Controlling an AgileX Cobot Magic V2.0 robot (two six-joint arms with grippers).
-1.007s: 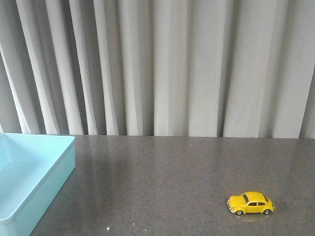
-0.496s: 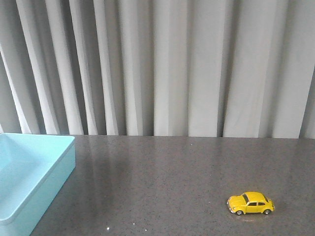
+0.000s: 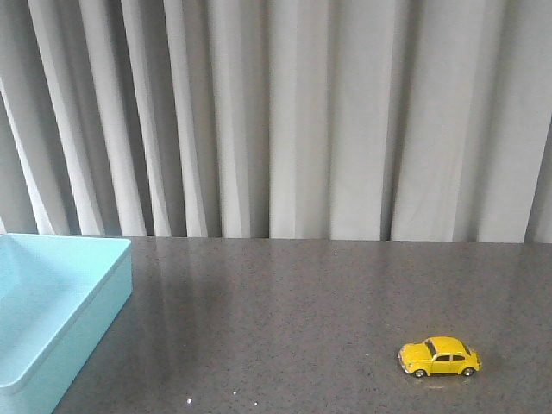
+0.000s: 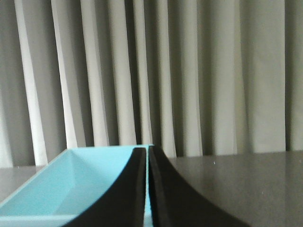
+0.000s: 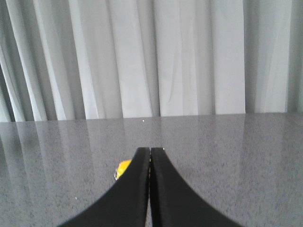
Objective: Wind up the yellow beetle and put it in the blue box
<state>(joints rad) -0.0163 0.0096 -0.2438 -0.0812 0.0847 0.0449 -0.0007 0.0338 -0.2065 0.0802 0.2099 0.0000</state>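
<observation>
The yellow beetle [image 3: 439, 356] stands on its wheels on the dark table at the front right, side-on. In the right wrist view only a yellow sliver of it [image 5: 123, 167] shows beside the black fingers. The blue box [image 3: 52, 302] lies at the left edge of the table, open side up and empty as far as it shows. It also shows in the left wrist view [image 4: 71, 184]. My left gripper [image 4: 147, 156] is shut and empty, in front of the box. My right gripper [image 5: 150, 156] is shut and empty, short of the beetle. Neither gripper shows in the front view.
The dark speckled table [image 3: 293, 319] stretches between the box and the car. A pleated grey-white curtain [image 3: 285, 121] hangs along the table's far edge.
</observation>
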